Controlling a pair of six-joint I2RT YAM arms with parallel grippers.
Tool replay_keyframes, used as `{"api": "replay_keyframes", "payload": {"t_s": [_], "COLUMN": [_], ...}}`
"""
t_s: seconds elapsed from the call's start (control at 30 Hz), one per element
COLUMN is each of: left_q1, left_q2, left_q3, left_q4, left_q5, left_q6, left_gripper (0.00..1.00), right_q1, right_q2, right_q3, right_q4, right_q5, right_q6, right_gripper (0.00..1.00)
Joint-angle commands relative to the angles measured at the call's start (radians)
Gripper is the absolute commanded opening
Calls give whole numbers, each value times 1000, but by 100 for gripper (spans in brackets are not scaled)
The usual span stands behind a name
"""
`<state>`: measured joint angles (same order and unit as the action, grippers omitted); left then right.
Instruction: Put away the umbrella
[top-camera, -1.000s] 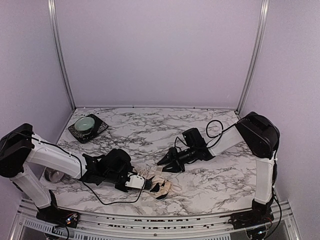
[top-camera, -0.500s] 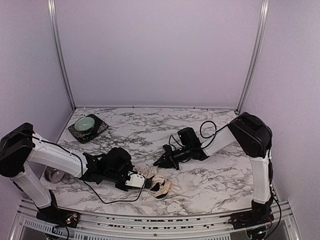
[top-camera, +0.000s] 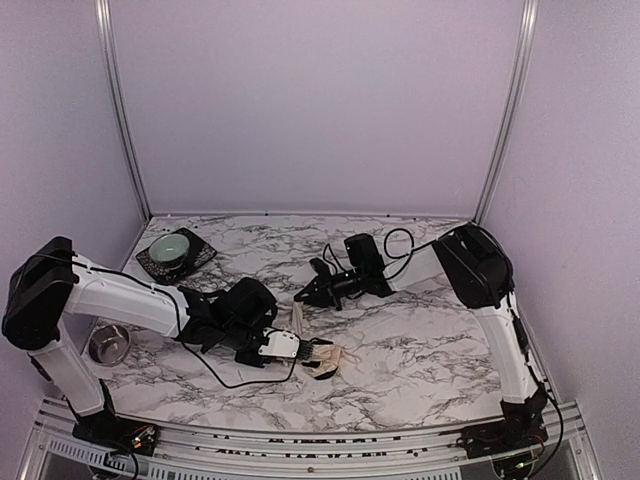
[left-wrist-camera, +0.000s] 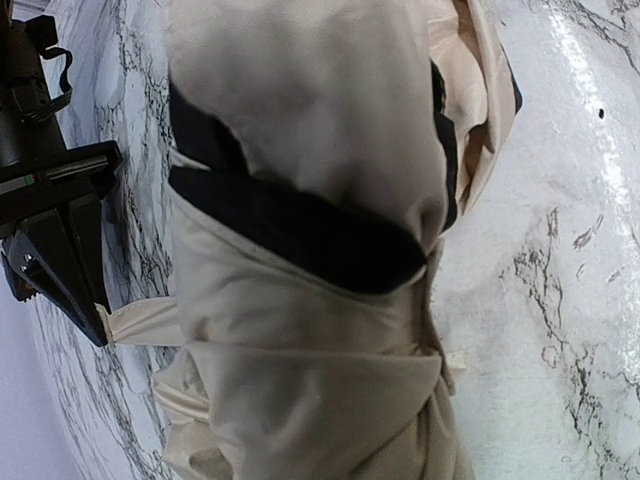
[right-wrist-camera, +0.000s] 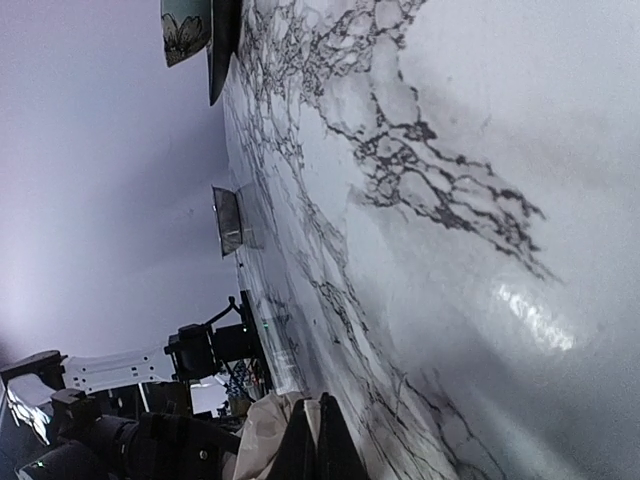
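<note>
Top view: you have both arms meeting near the middle of the marble table; clock directions below are read from its centre.
Umbrella: the cream bundle sits at 6 o'clock, between the centre and the near edge. You cannot tell whether it rests on the marble or hangs just above it.
Left gripper: it comes in from 8 o'clock and is closed to a narrow gap around the bundle's 9 o'clock end. In the left wrist view, fabric fills the middle of the frame and hides this gripper's fingers.
Right gripper: it reaches in from 3 o'clock, just 11 o'clock of the bundle. Its jaws are fully closed, pinching the tip of a cream strap.
Strap: it runs from the bundle up to the right gripper's tips.
Near edge: bare marble separates it from the bundle, with a black cable looping across that strip at 7 o'clock.
Left edge: a steel bowl sits at 8 o'clock, beside the left arm's long link.
Back corner: a dark dish holding a green bowl sits at 10 o'clock, well apart from both grippers.
Open room: you have bare marble from 12 through 5 o'clock, out to the back wall and right edge, crossed only by the right arm.
</note>
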<state>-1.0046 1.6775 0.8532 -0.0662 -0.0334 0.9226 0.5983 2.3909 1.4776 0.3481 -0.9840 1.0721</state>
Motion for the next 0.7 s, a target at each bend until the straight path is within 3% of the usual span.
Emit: {"api": "replay_keyframes", "payload": {"t_s": [0.0, 0.13, 0.23, 0.4, 0.67], "left_q1": [-62, -59, -25, 90, 192], "left_q2": [57, 73, 96, 156, 295], "left_q3": [-37, -1, 59, 140, 293], "left_q4": [-398, -434, -434, -456, -613], "left_q5": [249, 296, 360, 504, 637], "left_q6": [14, -41, -162, -361, -423], "left_gripper": [0, 0, 0, 0, 0], "right_q1": [-130, -163, -167, -157, -159], "right_q2": [9, 21, -6, -136, -232], "right_q3": [209, 354, 357, 118, -20], "right_q4": [83, 12, 11, 152, 286], "right_q5": [195, 191, 156, 83, 10], "right_q6": [-82, -145, -173, -181, -231], "right_gripper": [0, 0, 0, 0, 0]}}
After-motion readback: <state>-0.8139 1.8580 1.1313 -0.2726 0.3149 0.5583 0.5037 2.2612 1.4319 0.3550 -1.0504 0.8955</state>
